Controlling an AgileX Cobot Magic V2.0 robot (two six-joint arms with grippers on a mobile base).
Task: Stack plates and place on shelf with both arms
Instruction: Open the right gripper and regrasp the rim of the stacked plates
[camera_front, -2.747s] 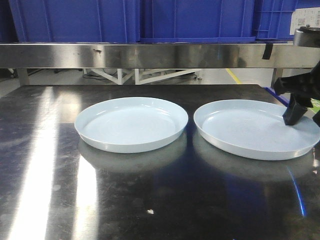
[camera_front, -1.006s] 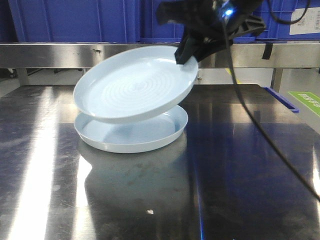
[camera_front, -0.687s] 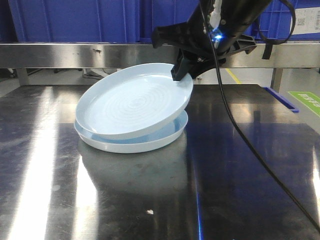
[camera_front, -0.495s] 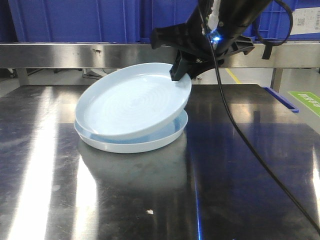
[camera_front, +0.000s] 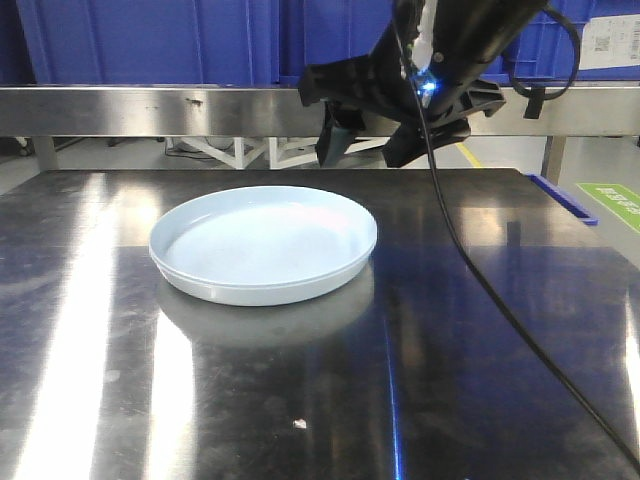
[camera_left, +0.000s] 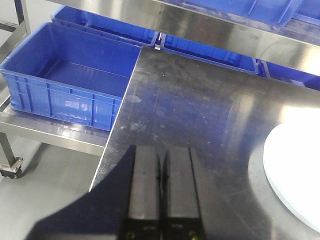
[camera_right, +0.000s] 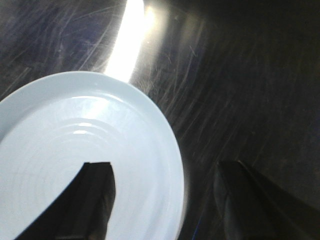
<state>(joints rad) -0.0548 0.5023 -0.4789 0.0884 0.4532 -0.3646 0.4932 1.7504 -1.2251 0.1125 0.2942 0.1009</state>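
Two pale-blue plates (camera_front: 263, 245) lie nested as one flat stack on the steel table, left of centre. In the right wrist view the top plate (camera_right: 75, 145) shows faint rings inside. My right gripper (camera_front: 368, 145) hangs open just above and behind the stack's back right rim, holding nothing. Its two dark fingers straddle the rim from above, one over the plate, one over the table (camera_right: 165, 167). My left gripper (camera_left: 162, 150) is shut and empty over the table's left corner, with the plates' edge (camera_left: 295, 175) off to its right. It is outside the front view.
A stainless shelf rail (camera_front: 150, 110) crosses behind the table with blue crates (camera_front: 150, 40) on it. An open blue crate (camera_left: 75, 85) sits on a lower rack beyond the table's left edge (camera_left: 107, 150). The right arm's cable (camera_front: 500, 310) drapes over the table's right side.
The plate that the right gripper held tilted has dropped flat onto the lower one. The gripper has let go, opened, and lifted slightly off the rim.
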